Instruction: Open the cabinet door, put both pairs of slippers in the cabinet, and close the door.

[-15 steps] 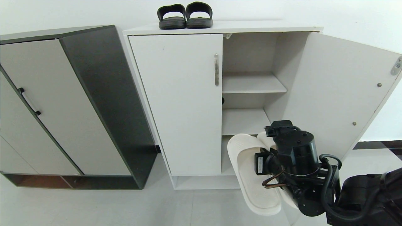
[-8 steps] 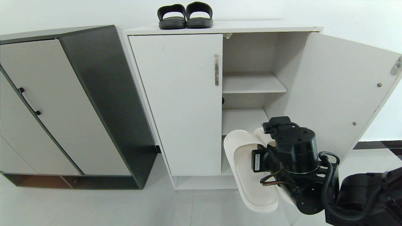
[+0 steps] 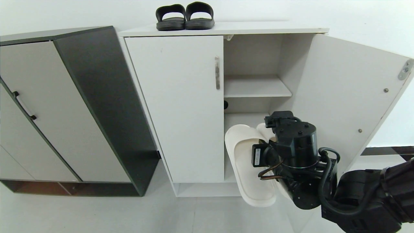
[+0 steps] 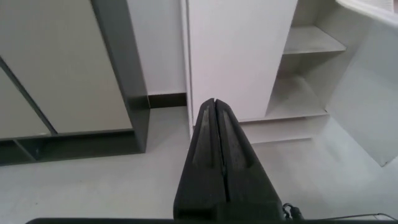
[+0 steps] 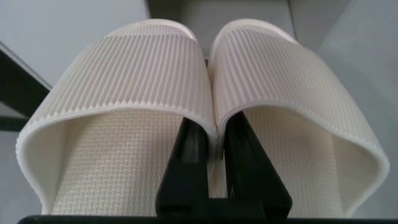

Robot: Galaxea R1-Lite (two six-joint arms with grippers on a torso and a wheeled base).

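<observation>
The white cabinet (image 3: 174, 106) has its right door (image 3: 349, 97) swung open, showing bare shelves (image 3: 255, 87); its left door stays closed. A pair of black slippers (image 3: 185, 16) sits on the cabinet top. My right gripper (image 5: 214, 165) is shut on the white slippers (image 3: 249, 161), pinching the two inner edges together, toes pointing at the open compartment near the middle shelf. In the right wrist view the white slippers (image 5: 205, 106) sit side by side over the fingers. My left gripper (image 4: 215, 124) is shut and holds nothing, low over the floor in front of the cabinet (image 4: 239, 50).
A grey and black cabinet (image 3: 64, 106) stands to the left, its doors closed. The open white door juts out on the right beside my arm. Pale floor (image 3: 97, 213) lies in front.
The right gripper has carried the white slippers up and forward, closer to the open compartment. The head view has shifted slightly, so the cabinets sit a little further left.
</observation>
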